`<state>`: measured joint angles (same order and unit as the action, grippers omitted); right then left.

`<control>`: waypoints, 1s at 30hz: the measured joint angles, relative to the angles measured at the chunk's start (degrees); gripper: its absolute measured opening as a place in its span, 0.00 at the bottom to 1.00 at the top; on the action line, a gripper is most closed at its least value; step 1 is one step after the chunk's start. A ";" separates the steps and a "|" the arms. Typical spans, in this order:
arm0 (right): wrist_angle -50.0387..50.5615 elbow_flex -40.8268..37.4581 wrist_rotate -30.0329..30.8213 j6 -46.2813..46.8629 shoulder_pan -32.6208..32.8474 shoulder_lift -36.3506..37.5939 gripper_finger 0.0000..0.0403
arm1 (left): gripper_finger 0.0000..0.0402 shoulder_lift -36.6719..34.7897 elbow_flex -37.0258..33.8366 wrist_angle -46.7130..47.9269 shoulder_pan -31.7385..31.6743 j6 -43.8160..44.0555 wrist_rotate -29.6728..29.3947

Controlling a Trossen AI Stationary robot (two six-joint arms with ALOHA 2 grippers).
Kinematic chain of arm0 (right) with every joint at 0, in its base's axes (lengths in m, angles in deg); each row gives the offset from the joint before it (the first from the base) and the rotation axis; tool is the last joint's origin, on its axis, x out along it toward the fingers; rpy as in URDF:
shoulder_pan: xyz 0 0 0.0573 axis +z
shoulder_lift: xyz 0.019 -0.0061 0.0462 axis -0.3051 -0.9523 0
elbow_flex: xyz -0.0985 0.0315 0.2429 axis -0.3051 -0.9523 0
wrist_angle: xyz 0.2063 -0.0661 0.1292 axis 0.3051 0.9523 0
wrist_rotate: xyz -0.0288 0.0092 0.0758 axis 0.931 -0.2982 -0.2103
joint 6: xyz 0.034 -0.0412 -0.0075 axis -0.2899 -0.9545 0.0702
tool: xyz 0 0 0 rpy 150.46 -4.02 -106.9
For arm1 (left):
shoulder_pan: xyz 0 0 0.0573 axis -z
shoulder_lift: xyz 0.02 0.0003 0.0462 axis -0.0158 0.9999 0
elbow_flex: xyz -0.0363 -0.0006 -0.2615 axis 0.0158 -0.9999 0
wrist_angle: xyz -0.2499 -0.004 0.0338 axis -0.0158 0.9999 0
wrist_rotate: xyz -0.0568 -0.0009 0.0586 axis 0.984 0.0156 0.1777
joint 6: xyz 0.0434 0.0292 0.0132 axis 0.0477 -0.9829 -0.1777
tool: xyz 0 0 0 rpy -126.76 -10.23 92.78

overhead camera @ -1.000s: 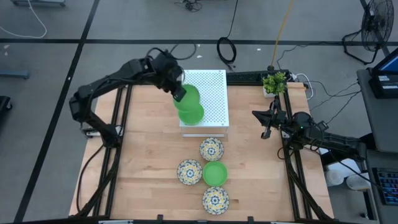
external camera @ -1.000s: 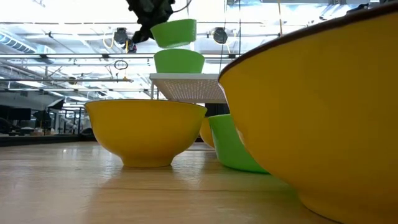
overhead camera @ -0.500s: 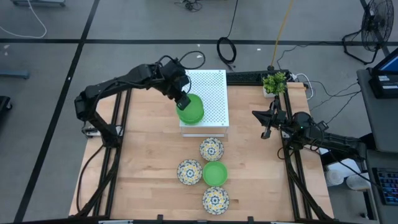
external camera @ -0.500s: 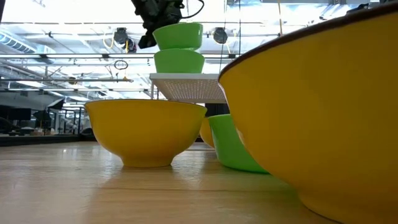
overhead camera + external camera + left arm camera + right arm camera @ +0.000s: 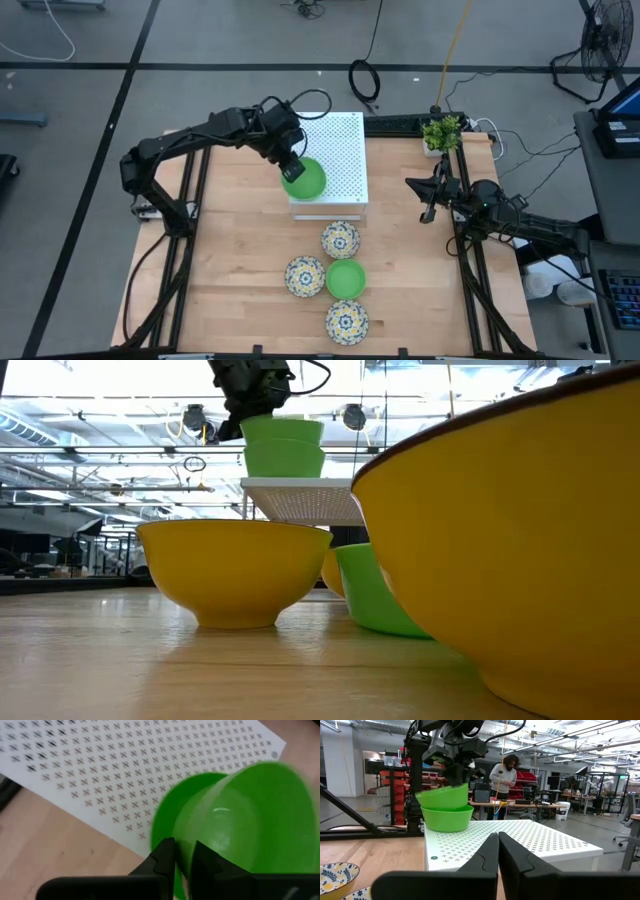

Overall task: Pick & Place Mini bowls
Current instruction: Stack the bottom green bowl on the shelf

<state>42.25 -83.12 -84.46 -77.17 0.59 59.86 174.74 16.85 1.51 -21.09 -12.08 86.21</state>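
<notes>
**Green bowl nested into its twin on the box**

The left arm's fingers (image 5: pixel 172 862) pinch the near wall of a plain green bowl (image 5: pixel 303 175), one finger inside the rim and one outside, narrow around that thin wall. A rim grip like this keeps the bowl's underside free, so it can settle into the second green bowl (image 5: pixel 284 460) beneath it. In the low view the held bowl sits slightly tilted within the lower one, which rests on the white perforated box (image 5: pixel 343 150) near its front left corner. I judge the stacking nearly finished, with release the step left.

Four more bowls wait on the wooden surface (image 5: pixel 240 250) in front of the box: three floral ones (image 5: pixel 340 239) and one green (image 5: pixel 346 278), close together.

The right arm's fingers (image 5: pixel 497 851), pressed shut and empty, wait at the surface's right edge near the potted plant (image 5: pixel 441 132).
</notes>
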 joint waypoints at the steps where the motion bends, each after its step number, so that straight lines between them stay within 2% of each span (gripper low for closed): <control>1: 0.01 -0.01 0.01 0.00 0.00 -0.01 0.00 | 0.09 0.00 0.00 -0.12 0.00 -0.01 -0.40; 16: 0.01 -0.01 0.01 0.00 0.02 0.00 0.00 | 0.11 0.00 0.00 -0.15 -0.02 -2.02 -0.71; 19: 0.01 0.01 0.01 0.00 0.00 0.01 0.00 | 0.18 0.00 -0.04 -1.33 0.00 -2.59 -0.72; 25: 0.01 0.01 0.01 0.00 0.00 -0.01 0.00 | 0.41 0.00 -0.04 -4.26 0.02 -3.12 -2.48; 30: 0.01 -0.01 0.01 0.00 0.01 0.01 0.00 | 0.52 0.00 -0.04 -4.21 0.07 -8.61 -5.82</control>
<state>42.26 -83.13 -84.45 -77.17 0.61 59.87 174.74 16.81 -2.69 -21.02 -20.68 80.39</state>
